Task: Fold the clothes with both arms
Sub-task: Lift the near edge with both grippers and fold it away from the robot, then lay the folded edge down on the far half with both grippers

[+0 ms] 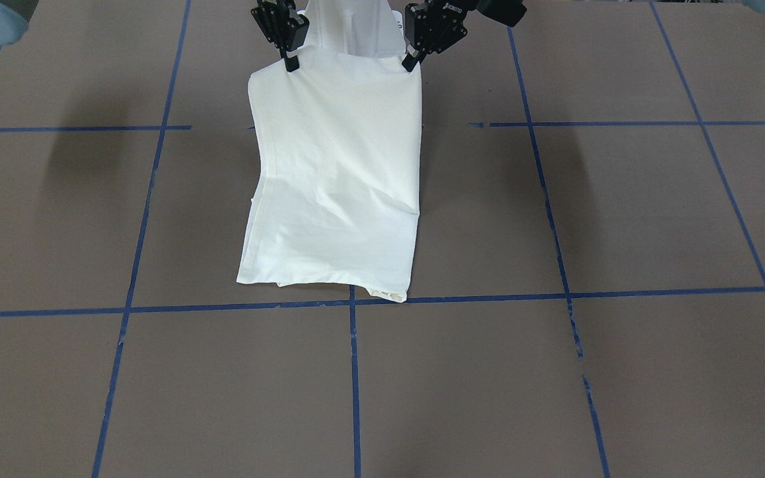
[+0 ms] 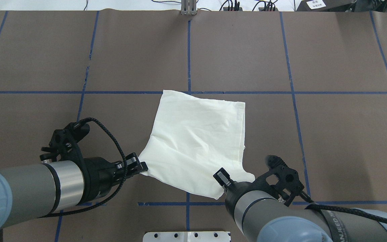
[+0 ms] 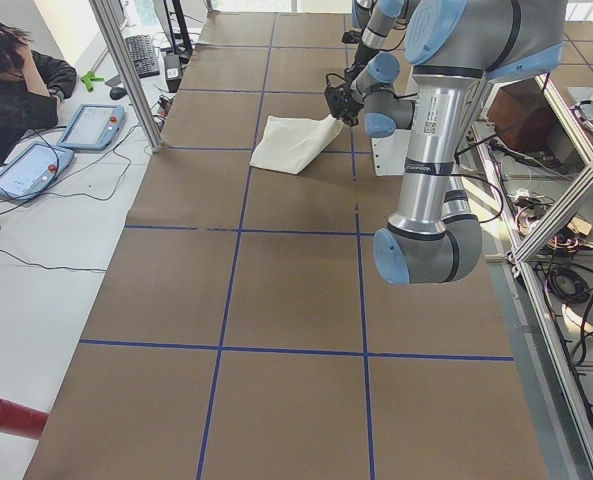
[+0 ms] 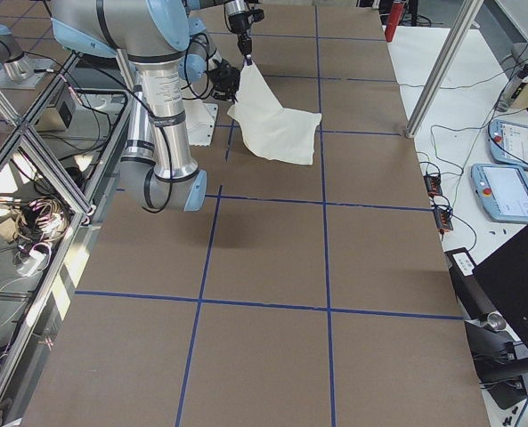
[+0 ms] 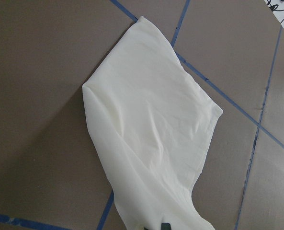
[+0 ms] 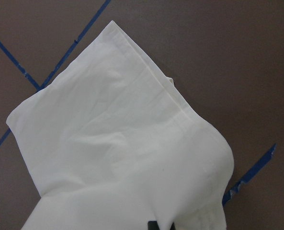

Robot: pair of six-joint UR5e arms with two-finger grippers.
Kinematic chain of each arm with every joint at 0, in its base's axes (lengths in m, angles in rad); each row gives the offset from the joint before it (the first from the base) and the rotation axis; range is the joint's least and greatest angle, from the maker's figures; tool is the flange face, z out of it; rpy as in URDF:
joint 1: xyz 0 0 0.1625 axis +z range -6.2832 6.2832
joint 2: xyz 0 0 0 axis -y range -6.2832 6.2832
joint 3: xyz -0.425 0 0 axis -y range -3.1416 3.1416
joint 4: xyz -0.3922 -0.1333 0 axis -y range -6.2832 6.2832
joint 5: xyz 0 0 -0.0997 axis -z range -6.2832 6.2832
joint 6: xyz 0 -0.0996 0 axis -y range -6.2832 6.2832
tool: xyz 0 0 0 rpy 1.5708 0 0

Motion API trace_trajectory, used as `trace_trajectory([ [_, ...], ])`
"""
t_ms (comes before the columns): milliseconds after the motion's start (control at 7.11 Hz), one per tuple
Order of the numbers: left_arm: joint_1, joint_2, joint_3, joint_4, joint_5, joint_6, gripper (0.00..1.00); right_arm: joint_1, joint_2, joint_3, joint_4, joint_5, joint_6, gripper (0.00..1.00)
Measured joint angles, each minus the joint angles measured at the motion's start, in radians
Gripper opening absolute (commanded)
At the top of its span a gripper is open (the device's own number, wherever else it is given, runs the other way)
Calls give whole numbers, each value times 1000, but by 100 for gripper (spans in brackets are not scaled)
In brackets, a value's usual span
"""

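The clothes are one plain cream shirt (image 2: pixel 197 137), folded into a rough rectangle. Its far edge rests on the brown table (image 2: pixel 331 134), and the edge nearest the robot is lifted. My left gripper (image 2: pixel 143 168) is shut on one near corner, and my right gripper (image 2: pixel 222 179) is shut on the other. In the front view the shirt (image 1: pixel 336 179) slopes down from the left gripper (image 1: pixel 411 63) and the right gripper (image 1: pixel 289 63). No print shows on it. The wrist views show the shirt (image 5: pixel 151 129) (image 6: pixel 122 158) draped below each hand.
Blue tape lines (image 2: pixel 189 60) divide the brown table into squares. The white pedestal base (image 2: pixel 186 236) sits between the arms at the robot's edge. Past the table's far side sits a person (image 3: pixel 16 85) beside control tablets (image 3: pixel 91 125).
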State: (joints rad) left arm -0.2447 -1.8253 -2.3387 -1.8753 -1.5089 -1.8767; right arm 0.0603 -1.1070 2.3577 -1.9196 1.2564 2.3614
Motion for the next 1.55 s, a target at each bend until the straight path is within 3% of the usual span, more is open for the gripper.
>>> trace_trajectory([
  [562, -69, -130, 131, 68, -24, 108, 0, 91, 13, -76, 7, 13, -43, 0],
  [1125, -187, -230, 324, 64, -27, 207, 0, 221, 51, -305, 155, 29, -123, 0],
  [1547, -229, -310, 518, 2, -21, 245, 0, 277, 53, -401, 203, 66, -173, 0],
])
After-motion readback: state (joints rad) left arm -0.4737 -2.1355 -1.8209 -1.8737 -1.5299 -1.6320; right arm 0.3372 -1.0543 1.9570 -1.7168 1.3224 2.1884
